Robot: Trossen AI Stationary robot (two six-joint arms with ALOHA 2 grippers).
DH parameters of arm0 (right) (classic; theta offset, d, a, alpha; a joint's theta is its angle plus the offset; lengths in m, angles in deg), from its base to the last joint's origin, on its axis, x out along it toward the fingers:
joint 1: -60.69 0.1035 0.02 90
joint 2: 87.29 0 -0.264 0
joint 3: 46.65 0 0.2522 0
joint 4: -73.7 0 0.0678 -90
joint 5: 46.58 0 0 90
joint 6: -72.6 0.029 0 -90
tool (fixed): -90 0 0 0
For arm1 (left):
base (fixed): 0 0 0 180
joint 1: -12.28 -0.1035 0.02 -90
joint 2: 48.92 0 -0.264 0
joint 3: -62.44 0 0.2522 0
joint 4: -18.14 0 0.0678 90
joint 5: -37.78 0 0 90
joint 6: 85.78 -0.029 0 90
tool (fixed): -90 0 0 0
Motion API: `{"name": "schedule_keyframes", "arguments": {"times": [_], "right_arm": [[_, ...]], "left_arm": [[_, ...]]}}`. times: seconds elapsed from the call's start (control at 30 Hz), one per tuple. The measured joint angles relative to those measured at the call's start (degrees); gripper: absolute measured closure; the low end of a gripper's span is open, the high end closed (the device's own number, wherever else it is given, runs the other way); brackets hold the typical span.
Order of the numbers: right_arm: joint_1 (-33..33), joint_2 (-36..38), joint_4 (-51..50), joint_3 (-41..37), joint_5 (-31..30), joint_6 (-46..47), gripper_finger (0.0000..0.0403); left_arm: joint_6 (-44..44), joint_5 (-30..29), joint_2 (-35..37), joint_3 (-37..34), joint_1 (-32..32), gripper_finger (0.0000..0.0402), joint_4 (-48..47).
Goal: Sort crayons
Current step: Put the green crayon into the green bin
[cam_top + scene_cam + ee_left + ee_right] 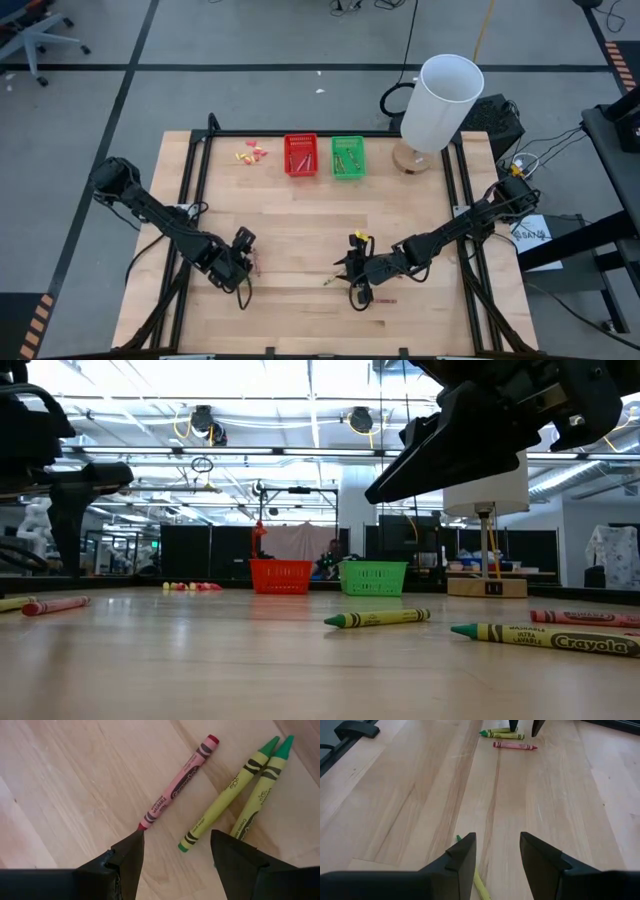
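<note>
My left gripper [175, 854] is open and low over the near left of the table [243, 258]. A reddish crayon [177, 782] and two yellow-green crayons [225, 805] [262, 785] lie flat just ahead of its fingers. One fingertip stands by the reddish crayon's near end. My right gripper [496, 852] is open above the near middle [352, 270]. A yellow-green crayon [476, 881] lies partly under one finger. More crayons lie flat near it [378, 619] [550, 638] [585, 618]. Both grippers are empty.
A red basket [300, 155] and a green basket [348, 157], each with crayons in it, stand at the far edge. Small yellow and pink scraps [252, 153] lie to their left. A white lamp [440, 105] stands at the far right. Bare wood lies between the arms and the baskets.
</note>
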Motion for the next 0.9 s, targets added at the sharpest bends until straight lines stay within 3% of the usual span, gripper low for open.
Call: {"name": "schedule_keyframes", "arguments": {"times": [0.9], "right_arm": [[0.0,0.0,0.0,0.0,0.0,-0.1,0.0264]], "left_arm": [[-1.3,0.4,0.0,0.0,0.0,0.0183,0.3]]}}
